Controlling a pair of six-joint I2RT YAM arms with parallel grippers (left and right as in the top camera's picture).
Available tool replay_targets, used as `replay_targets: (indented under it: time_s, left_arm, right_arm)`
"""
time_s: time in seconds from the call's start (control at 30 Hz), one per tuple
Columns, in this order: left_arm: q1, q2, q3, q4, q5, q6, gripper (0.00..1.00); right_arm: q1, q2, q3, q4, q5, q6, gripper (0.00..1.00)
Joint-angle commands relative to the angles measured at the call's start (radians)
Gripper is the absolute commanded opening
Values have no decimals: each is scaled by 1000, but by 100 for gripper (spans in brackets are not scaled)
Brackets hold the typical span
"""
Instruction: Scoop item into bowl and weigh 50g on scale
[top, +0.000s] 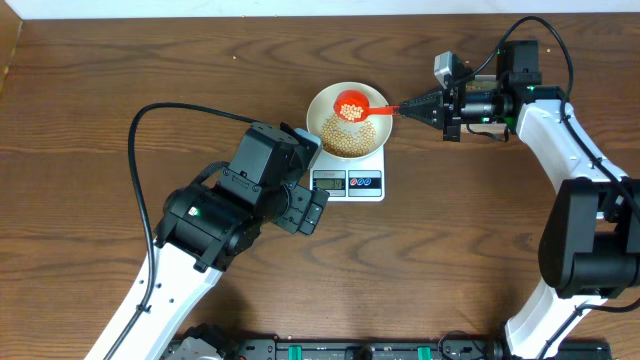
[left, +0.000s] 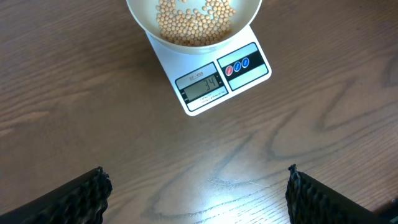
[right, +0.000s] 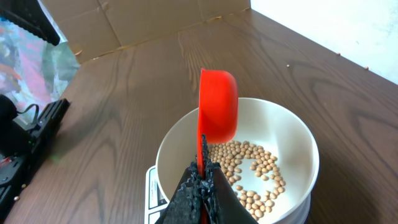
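1. The red scoop (top: 350, 107) is clamped by its handle in the right gripper (right: 200, 180) and held, loaded, above the bowl (top: 318, 118).
2. The bowl sits on the scale (top: 350, 183), with beans (top: 352, 142) already inside.
3. Beans should be tipped in slowly with the display watched, since overshoot is likely.
4. The left gripper (left: 196, 194) is spread wide and empty just before the scale; a bump should be avoided.

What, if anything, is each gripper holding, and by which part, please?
The right gripper grips the red scoop by its handle end; the left gripper is open, holding nothing.
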Motion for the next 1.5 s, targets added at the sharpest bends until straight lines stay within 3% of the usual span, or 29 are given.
replay_targets:
  time_s: [0.0, 0.2, 0.63, 0.8, 0.97, 1.47]
  left_arm:
    - [6, 6, 25, -2, 1, 7, 92]
    - [6, 6, 25, -2, 2, 7, 92]
    - [6, 6, 25, -2, 2, 7, 92]
    - [6, 6, 25, -2, 1, 7, 92]
    - [6, 6, 25, -3, 2, 7, 92]
    - [6, 6, 25, -2, 1, 7, 92]
  right_arm:
    - [-7, -2, 2, -2, -29, 11, 1]
    - [-7, -2, 2, -34, -108, -133, 1]
    - [-7, -2, 2, -34, -60, -119, 1]
    - [-7, -2, 2, -28, -135, -129, 1]
    - [-6, -2, 2, -19, 29, -99, 1]
    - [-6, -2, 2, -19, 26, -67, 1]
